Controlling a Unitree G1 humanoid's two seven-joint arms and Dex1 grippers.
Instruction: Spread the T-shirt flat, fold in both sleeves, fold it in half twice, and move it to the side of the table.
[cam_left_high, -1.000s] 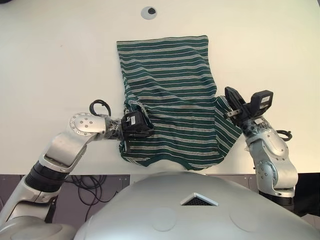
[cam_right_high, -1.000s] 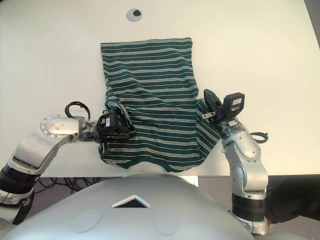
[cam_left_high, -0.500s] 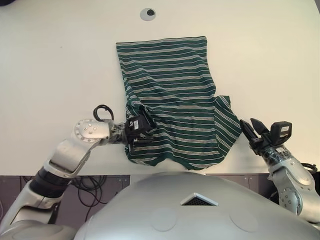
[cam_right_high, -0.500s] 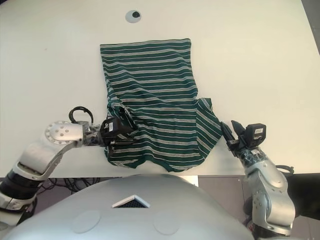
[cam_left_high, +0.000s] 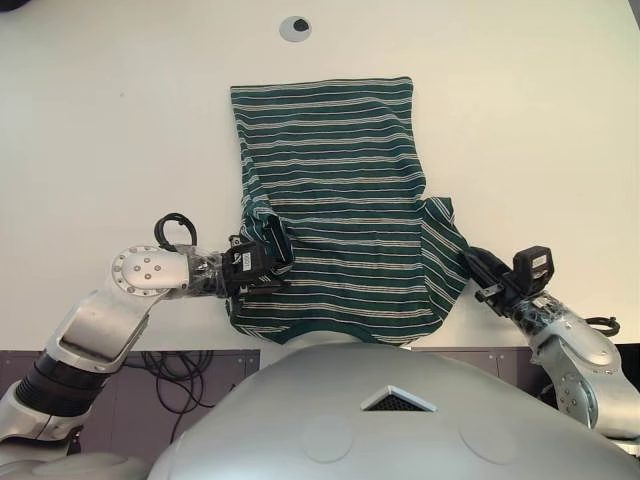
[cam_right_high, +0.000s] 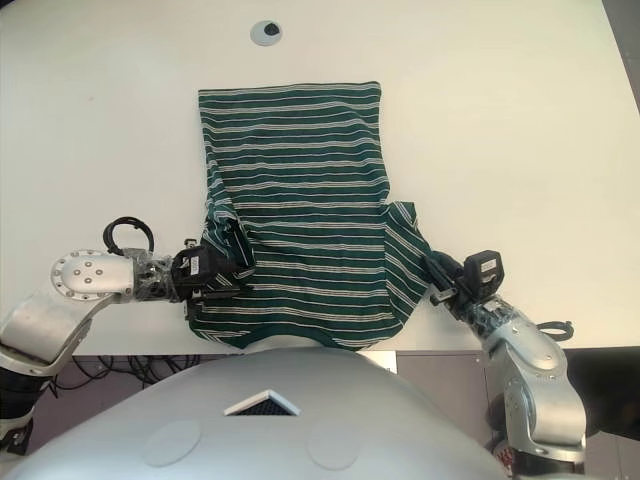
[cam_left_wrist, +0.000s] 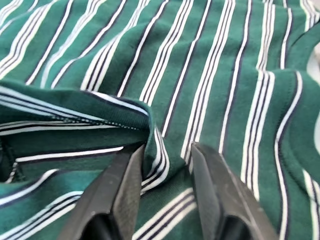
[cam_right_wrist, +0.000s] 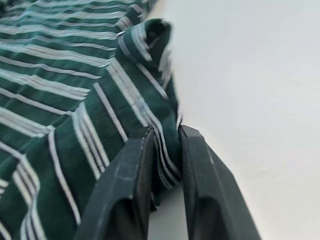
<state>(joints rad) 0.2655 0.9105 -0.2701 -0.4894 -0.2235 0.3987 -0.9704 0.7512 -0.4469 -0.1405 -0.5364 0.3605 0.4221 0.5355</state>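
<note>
On the counter's (cam_left_high: 120, 130) middle lies the T-shirt (cam_left_high: 340, 200), a green one with thin white stripes, lengthwise away from the robot. Its far end is flat and square-edged, and its near end reaches the counter's near edge. That near half is rumpled: cloth is bunched up on the shirt's left side, and the right sleeve flares out past the body with a curled edge.

The left end effector (cam_left_high: 262, 268) sits at the bunched left side, and the left wrist view shows its two fingers parted around a raised fold of striped cloth. The right end effector (cam_left_high: 480, 270) is at the outer tip of the right sleeve, and in the right wrist view its fingers pinch the sleeve's edge just above the bare counter.

By my reading, the work is at the spreading stage or just starting on the sleeves. Only the far half looks smoothed. Neither sleeve lies cleanly folded in, both halvings are yet to come, and the shirt has not gone to the side.

A small round disc (cam_left_high: 296, 27) sits on the counter beyond the shirt's far edge, apart from it.
</note>
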